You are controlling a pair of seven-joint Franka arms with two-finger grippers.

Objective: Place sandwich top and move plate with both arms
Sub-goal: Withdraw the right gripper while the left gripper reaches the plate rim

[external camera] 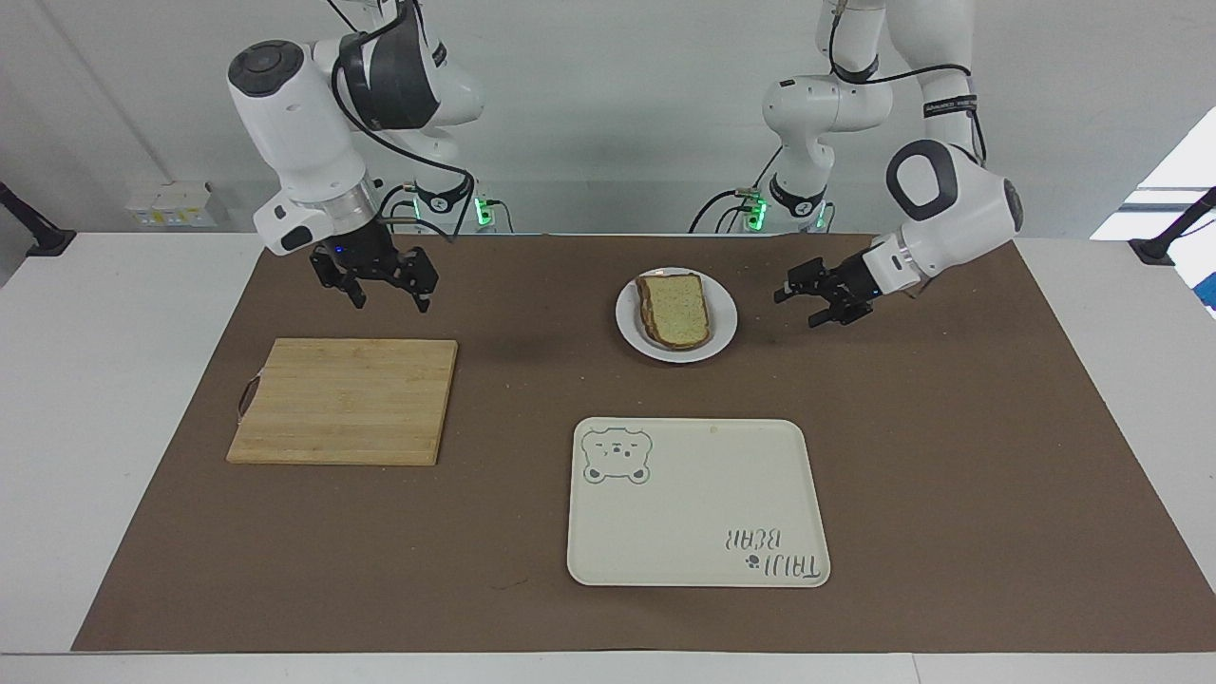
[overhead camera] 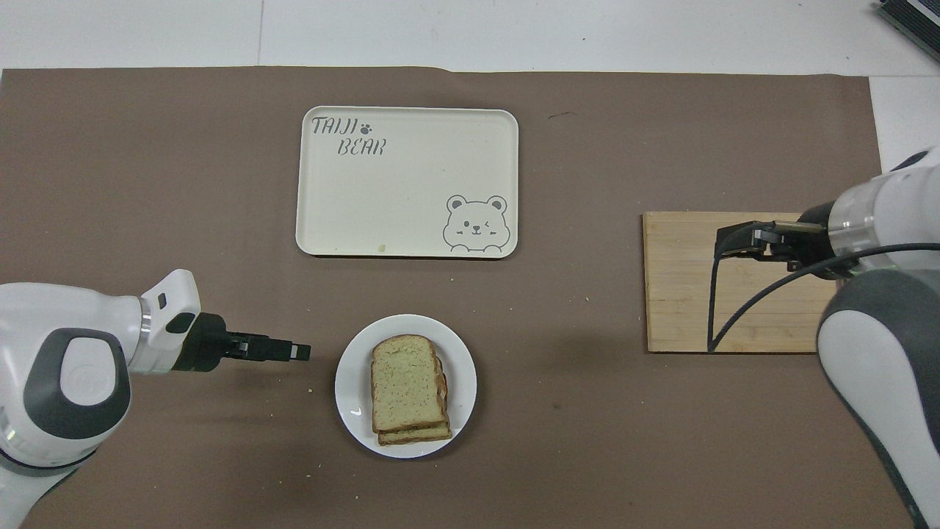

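The sandwich top [external camera: 676,309], a tan speckled slice with a brown crust, lies on the stacked sandwich on the small white plate [external camera: 724,332]. It also shows in the overhead view [overhead camera: 402,382], on the plate [overhead camera: 351,411]. My left gripper [external camera: 796,310] is open and empty. It hangs low over the mat beside the plate, toward the left arm's end, apart from the rim; it also shows in the overhead view [overhead camera: 299,353]. My right gripper [external camera: 391,304] is open and empty. It is raised over the cutting board and shows in the overhead view [overhead camera: 728,246].
A bamboo cutting board [external camera: 342,399] lies toward the right arm's end of the table. A cream rectangular bear tray [external camera: 698,503] lies farther from the robots than the plate. A brown mat [external camera: 950,456] covers the table.
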